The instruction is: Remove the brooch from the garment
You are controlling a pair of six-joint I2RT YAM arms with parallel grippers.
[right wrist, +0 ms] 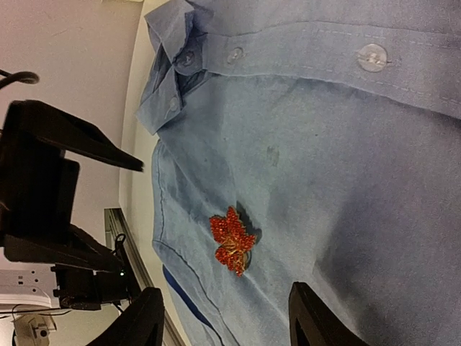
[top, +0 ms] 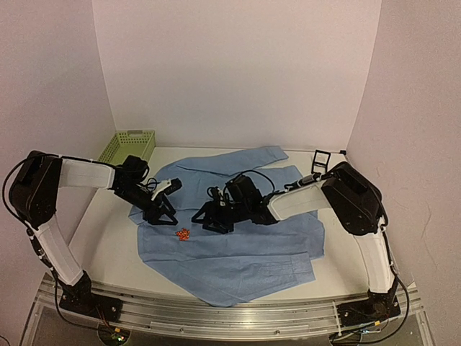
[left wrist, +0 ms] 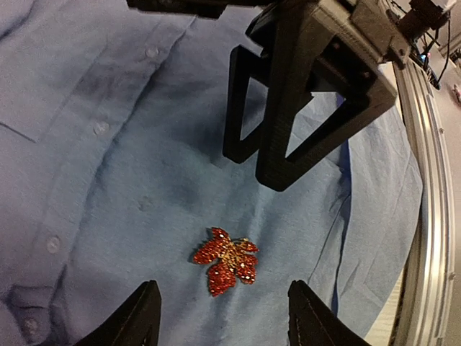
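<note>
Brooch first: a small orange-red, gold-flecked leaf shape lying on the front of the garment, a light blue shirt spread flat on the table. It sits to one side of the row of buttons, towards the shirt's left-hand part in the overhead view. The left gripper and right gripper stand on either side of it, each tilted down towards the cloth. That placing probably lets one hold the fabric down while the other takes the ornament. Both pairs of jaws are spread wide and have hold of nothing. In each wrist view the two fingertips frame the brooch with bare shirt between them, and neither touches it. The shirt lies smooth here with only faint creases, which keeps the brooch exposed and level for a pinch from above. Its lobes fan out from a centre, and the right wrist view shows its long axis slanting from the lobe tips down to a duller gold end. That may be the stem or pin, though the view is too coarse to be sure. Whether the pin passes through the cloth cannot be told. As a judgement, closing across the narrower width looks easier than along that slant.
</note>
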